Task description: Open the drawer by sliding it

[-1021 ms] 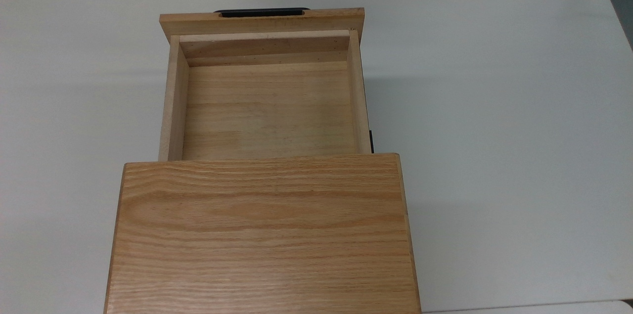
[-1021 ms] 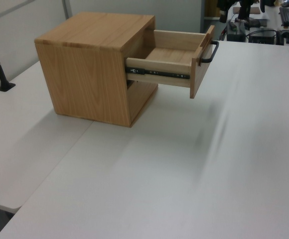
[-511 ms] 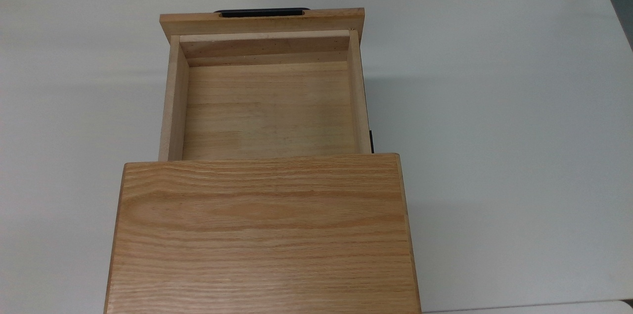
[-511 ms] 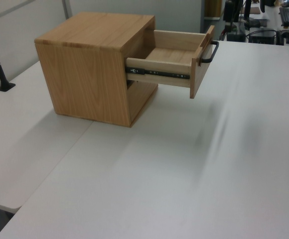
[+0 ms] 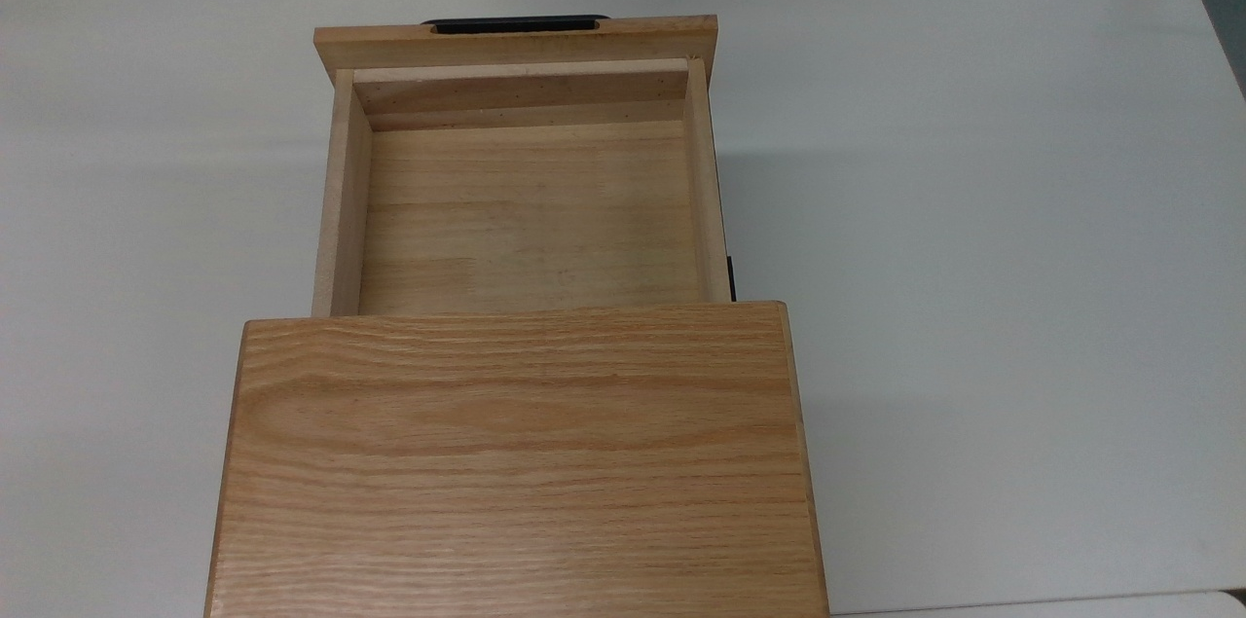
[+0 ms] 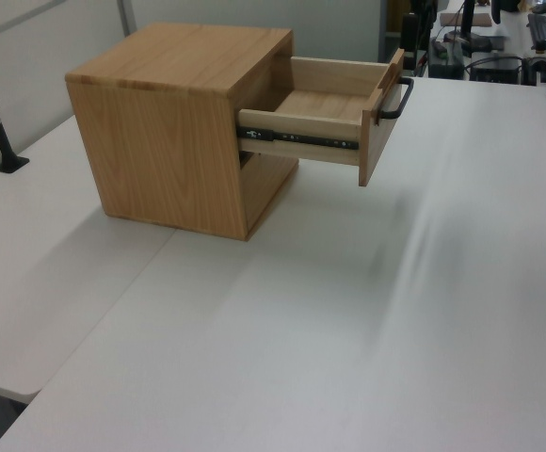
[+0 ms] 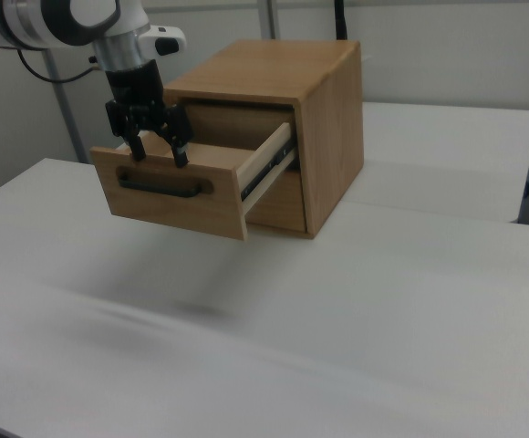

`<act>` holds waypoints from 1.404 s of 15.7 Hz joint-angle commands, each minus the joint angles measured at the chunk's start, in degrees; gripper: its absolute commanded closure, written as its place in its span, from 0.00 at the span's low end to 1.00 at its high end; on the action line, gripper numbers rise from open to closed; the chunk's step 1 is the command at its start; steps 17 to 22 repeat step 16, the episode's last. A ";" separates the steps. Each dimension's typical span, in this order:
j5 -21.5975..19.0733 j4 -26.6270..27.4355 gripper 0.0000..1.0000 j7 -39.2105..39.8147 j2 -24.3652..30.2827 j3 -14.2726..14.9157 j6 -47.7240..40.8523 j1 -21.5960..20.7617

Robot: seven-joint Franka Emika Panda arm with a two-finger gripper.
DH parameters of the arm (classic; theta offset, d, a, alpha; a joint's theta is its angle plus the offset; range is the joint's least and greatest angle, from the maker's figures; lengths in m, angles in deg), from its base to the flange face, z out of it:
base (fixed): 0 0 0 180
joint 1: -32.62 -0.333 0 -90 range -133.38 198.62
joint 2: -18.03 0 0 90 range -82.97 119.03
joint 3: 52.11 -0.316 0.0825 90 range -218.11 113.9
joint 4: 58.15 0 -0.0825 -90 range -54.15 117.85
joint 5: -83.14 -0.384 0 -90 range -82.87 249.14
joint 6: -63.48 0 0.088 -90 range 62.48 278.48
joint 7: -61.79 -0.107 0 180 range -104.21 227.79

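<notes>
In the right view the pincer (image 7: 159,153) hangs spread and empty just above and in front of the handle (image 7: 164,187), touching nothing. The drawer (image 7: 178,192) lies below and behind it, drawn well out of the cabinet (image 7: 324,119) on the worktop (image 7: 356,310). The handle's long axis runs across the front panel; the drawer points away from the cabinet, so it looks already open.

The drawer (image 5: 526,209) is seen pulled well out of its housing, level and empty, with pale wooden sides. A wider oak front panel (image 7: 169,192) is carried at its outer end, fitted with a long thin black loop handle (image 7: 164,186).
</notes>
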 commanded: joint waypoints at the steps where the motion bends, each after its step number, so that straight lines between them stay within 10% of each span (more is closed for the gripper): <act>1: 0.71 -0.42 0.00 -1.75 0.58 4.87 -2.07 -6.26; 3: 0.44 -0.15 0.00 -2.80 0.85 8.31 -1.98 -9.71; 22: 0.09 0.73 0.00 0.01 1.99 8.32 -1.80 -8.66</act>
